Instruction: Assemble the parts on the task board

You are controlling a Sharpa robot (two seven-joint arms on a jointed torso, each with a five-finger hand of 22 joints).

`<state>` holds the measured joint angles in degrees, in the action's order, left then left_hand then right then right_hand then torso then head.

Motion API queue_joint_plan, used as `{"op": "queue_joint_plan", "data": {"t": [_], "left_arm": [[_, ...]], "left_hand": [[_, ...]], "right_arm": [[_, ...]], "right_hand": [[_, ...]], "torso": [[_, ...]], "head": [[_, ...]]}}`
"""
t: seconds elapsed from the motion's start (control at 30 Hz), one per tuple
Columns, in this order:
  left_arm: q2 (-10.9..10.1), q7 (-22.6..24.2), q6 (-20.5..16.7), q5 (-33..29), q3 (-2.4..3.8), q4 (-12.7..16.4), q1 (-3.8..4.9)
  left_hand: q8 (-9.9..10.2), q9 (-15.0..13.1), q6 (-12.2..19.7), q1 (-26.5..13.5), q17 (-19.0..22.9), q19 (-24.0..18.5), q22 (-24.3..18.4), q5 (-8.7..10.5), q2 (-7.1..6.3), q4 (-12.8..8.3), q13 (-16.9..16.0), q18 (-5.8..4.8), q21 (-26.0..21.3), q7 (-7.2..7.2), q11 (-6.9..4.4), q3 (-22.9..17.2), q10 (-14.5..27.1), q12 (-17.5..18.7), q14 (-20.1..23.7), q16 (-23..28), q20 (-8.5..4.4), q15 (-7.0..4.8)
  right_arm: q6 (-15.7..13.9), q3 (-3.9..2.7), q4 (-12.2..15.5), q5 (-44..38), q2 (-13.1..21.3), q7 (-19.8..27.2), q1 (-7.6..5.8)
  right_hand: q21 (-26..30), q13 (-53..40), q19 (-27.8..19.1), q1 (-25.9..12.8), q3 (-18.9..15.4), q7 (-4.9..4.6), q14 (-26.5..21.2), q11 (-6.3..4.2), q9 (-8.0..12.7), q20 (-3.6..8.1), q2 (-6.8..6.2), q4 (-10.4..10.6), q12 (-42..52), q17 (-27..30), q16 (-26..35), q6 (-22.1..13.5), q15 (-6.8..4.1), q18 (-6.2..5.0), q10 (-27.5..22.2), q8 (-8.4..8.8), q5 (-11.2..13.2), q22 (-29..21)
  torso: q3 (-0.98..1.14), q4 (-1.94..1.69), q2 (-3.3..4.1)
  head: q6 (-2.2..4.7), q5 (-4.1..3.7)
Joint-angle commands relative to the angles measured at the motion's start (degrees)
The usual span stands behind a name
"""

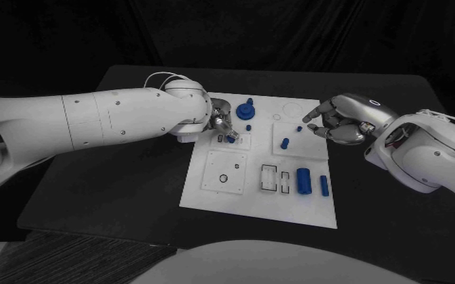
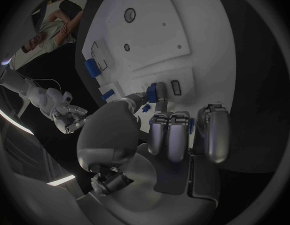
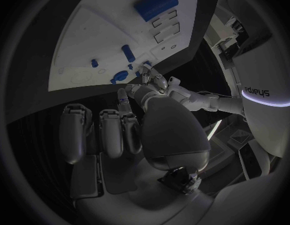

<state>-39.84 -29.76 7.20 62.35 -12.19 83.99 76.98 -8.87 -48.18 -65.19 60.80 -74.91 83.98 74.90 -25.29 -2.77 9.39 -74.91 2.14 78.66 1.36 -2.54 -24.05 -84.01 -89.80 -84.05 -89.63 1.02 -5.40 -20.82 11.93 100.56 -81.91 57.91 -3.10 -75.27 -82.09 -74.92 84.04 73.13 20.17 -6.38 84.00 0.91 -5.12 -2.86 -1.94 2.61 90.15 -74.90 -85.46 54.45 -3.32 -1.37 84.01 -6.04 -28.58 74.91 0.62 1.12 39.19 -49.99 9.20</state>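
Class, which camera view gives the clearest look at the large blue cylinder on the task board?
The right wrist view: the large blue cylinder lies unobstructed on the task board. The head view shows it smaller; the left wrist view shows it far off at the board's edge.

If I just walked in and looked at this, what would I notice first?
Probably the white task board in the middle of the black table, dotted with small blue parts. The left hand reaches over the board's far left part and pinches a small blue part. The right hand hovers at the board's far right edge, fingers curled and holding nothing, and a big blue cylinder lies nearer the front.
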Motion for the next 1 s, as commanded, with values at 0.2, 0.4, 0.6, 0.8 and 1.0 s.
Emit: {"op": "queue_joint_plan", "data": {"t": [0.2,0.4,0.6,0.8,1.0], "left_arm": [[-0.35,0.25,0.35,-0.38,0.00,0.09,-0.28],[-0.42,0.22,0.41,-0.38,0.00,0.06,-0.33],[-0.27,0.25,0.58,-0.38,0.00,0.00,-0.37],[-0.11,0.26,1.16,-0.38,0.00,-0.17,-0.42],[0.00,0.44,1.69,-0.38,0.00,-0.37,-0.50]], "left_hand": [[0.22,-0.01,-0.06,-0.03,-15.09,0.59,11.33,-0.13,0.54,-0.41,-14.69,0.63,-0.41,0.14,0.08,-0.05,-5.58,0.37,-5.95,-0.37,0.24,0.19],[0.25,-0.03,-0.05,0.02,-15.09,0.54,11.29,-0.16,0.59,-0.48,-14.65,0.65,-0.53,0.14,0.08,-0.08,-5.54,0.43,-5.95,-0.37,0.25,0.19],[0.31,-0.07,-0.03,0.15,-15.09,0.50,11.26,-0.17,0.65,-0.66,-14.58,0.67,-0.66,0.16,0.10,-0.12,-5.47,0.53,-5.95,-0.37,0.25,0.20],[0.62,-0.23,-0.09,-0.82,-15.09,0.48,11.21,2.42,0.67,-0.27,-14.46,0.69,-0.89,0.29,0.22,1.02,-5.35,0.70,-5.95,-0.37,0.34,0.30],[2.14,0.74,-0.21,-3.76,-15.09,0.48,11.17,14.98,1.34,2.58,-14.29,0.73,-1.34,0.73,0.61,5.31,-5.20,0.93,-5.95,-0.37,0.61,0.62]], "right_arm": [[-0.23,-0.03,0.09,-0.11,0.09,-0.86,0.15],[-0.27,-0.03,0.07,-0.11,0.09,-0.85,0.15],[-0.27,-0.03,0.08,-0.11,0.11,-0.85,0.16],[-0.29,-0.03,0.08,-0.11,0.10,-0.86,0.16],[-0.31,-0.03,0.07,-0.11,0.10,-0.86,0.16]], "right_hand": [[0.35,-15.08,2.28,0.01,0.24,-0.30,4.07,0.28,-0.08,-0.43,0.35,0.06,-0.15,-5.41,0.34,0.20,0.50,-0.72,5.99,0.22,-0.31,12.30],[0.35,-15.08,2.28,0.01,0.24,-0.30,4.07,0.28,-0.08,-0.43,0.35,0.06,-0.15,-5.41,0.34,0.20,0.50,-0.72,5.99,0.22,-0.31,12.30],[0.35,-15.08,2.28,0.01,0.24,-0.30,4.07,0.28,-0.08,-0.43,0.35,0.06,-0.15,-5.41,0.34,0.20,0.50,-0.72,5.99,0.22,-0.31,12.30],[0.35,-15.08,2.28,0.01,0.24,-0.30,4.07,0.28,-0.08,-0.43,0.35,0.06,-0.15,-5.41,0.34,0.20,0.50,-0.72,5.99,0.22,-0.31,12.30],[0.35,-15.08,2.28,0.01,0.24,-0.30,4.07,0.28,-0.08,-0.43,0.35,0.06,-0.15,-5.41,0.34,0.20,0.50,-0.72,5.99,0.22,-0.31,12.30]], "torso": [[-0.04,-0.03,-0.06],[0.01,-0.05,-0.03],[0.06,-0.04,-0.05],[0.02,-0.01,-0.05],[-0.01,0.04,-0.02]], "head": [[-0.01,0.01],[-0.01,-0.02],[-0.01,-0.04],[-0.01,-0.04],[-0.01,0.04]]}}
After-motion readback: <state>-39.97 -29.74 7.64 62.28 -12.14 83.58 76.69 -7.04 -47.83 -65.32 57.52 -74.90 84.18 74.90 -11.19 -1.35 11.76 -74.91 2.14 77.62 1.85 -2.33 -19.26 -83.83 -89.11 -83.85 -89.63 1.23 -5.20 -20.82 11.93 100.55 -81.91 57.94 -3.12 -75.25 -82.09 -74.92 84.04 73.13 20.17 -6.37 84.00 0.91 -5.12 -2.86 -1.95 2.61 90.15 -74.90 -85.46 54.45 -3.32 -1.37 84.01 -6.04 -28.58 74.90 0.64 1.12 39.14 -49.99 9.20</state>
